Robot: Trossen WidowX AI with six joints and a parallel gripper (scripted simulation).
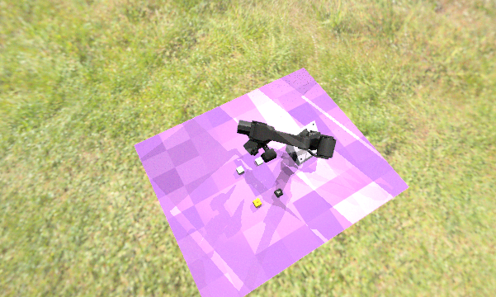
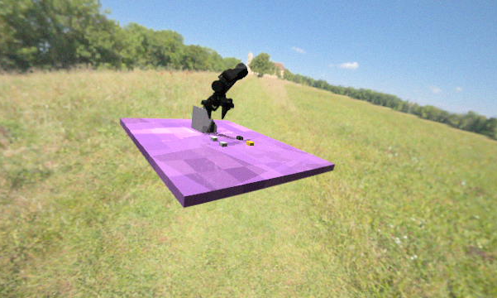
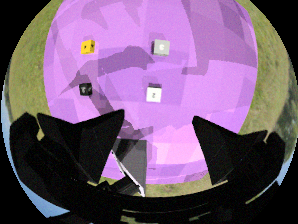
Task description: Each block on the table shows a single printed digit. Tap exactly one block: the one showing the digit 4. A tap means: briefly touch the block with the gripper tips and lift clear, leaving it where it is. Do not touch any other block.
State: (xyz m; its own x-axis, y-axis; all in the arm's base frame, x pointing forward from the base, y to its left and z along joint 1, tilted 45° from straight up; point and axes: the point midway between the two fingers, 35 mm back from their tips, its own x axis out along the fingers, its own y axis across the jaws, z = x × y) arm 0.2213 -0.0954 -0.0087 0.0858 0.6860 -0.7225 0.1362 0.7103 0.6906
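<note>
My gripper [image 1: 260,151] [image 2: 217,117] [image 3: 160,116] is open and empty, high above the table. A white block [image 1: 259,161] [image 2: 213,138] [image 3: 154,94] shows what looks like a 2 and lies just ahead of the fingertips in the wrist view. A grey-white block [image 1: 240,170] [image 2: 223,144] [image 3: 161,47] lies beyond it, with a pale digit too blurred to read. A black block [image 1: 278,192] [image 2: 240,137] [image 3: 85,89] lies to the left in the wrist view, and a yellow block [image 1: 257,202] [image 2: 250,143] [image 3: 87,47] lies beyond it. I cannot read their digits.
The blocks lie apart on the purple patterned table [image 1: 206,264] [image 2: 207,182] [image 3: 220,65]. The arm's grey wedge-shaped base [image 2: 201,119] [image 3: 133,160] stands behind the blocks as seen in the exterior view. Arm shadows cross the table near the blocks.
</note>
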